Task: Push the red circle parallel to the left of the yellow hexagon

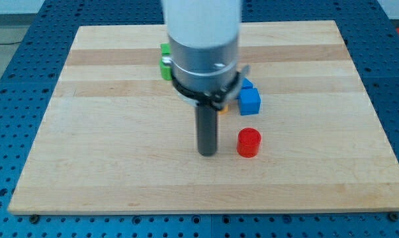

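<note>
The red circle is a short red cylinder on the wooden board, right of centre and toward the view's bottom. My tip rests on the board just left of the red circle, with a small gap between them. A sliver of yellow-orange shows under the arm's body, right of the rod; its shape is hidden, so I cannot tell whether it is the yellow hexagon.
A blue cube sits above the red circle, with another blue block partly hidden behind it. Green blocks peek out left of the arm's body, which hides the board's upper centre.
</note>
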Tool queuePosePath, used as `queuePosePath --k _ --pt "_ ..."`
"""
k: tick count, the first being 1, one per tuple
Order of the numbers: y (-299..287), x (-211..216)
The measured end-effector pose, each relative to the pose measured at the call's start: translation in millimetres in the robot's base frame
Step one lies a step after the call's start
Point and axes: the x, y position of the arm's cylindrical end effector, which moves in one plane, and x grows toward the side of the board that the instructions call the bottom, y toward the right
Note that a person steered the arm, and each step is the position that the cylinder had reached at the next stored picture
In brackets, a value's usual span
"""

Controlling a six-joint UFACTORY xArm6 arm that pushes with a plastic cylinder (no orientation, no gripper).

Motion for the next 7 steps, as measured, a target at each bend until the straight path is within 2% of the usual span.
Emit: queuePosePath --k 1,2,3,5,7 --pt "39 20" --pt "88 6" --pt "92 -13" --pt "2 -14" --pt "-53 -18"
